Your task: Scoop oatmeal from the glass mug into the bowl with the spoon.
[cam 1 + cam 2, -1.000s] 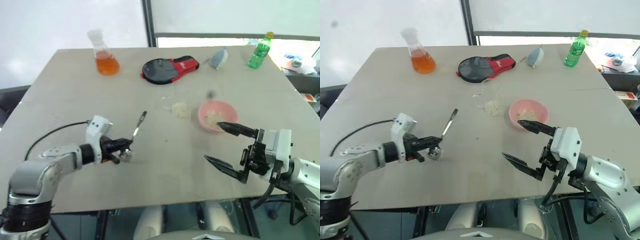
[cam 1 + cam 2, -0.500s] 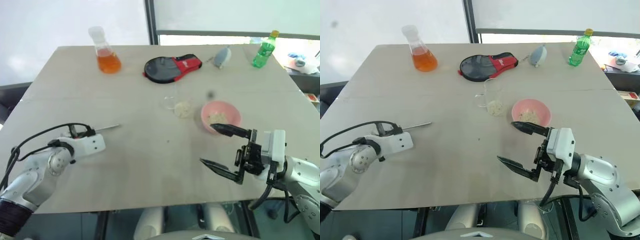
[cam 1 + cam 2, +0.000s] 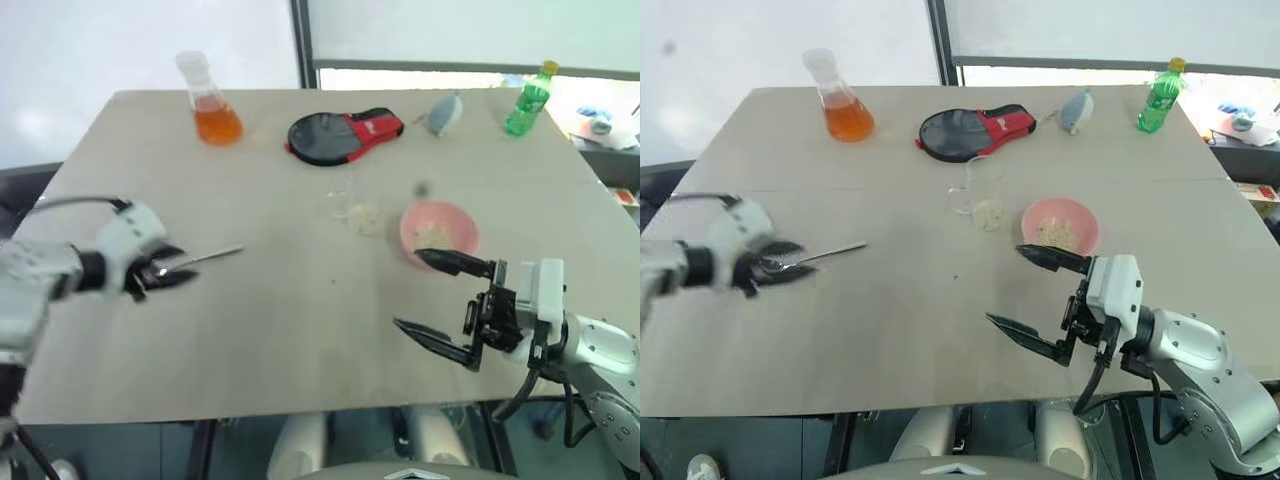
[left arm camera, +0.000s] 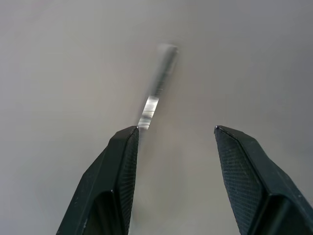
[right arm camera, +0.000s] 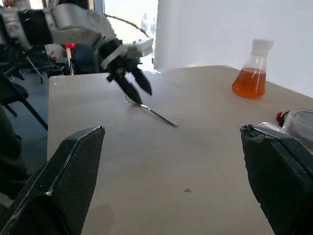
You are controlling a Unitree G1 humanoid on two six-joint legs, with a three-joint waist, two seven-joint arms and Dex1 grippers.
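Since a second ago the left claw (image 3: 775,268) has released the spoon (image 3: 810,258), which now lies flat on the desk (image 3: 890,340) near its left edge, its bowl between the parted fingers and its handle pointing toward the middle. Near the front edge on the right, the right claw (image 3: 1025,295) hovers with its fingers spread wide, grasping nothing. Farther in, the pink bowl (image 3: 1060,224) and the glass mug (image 3: 980,195) both hold oatmeal (image 3: 987,213), with the flask (image 3: 838,100), pouch (image 3: 970,130) and bottle (image 3: 1156,96) along the far edge.
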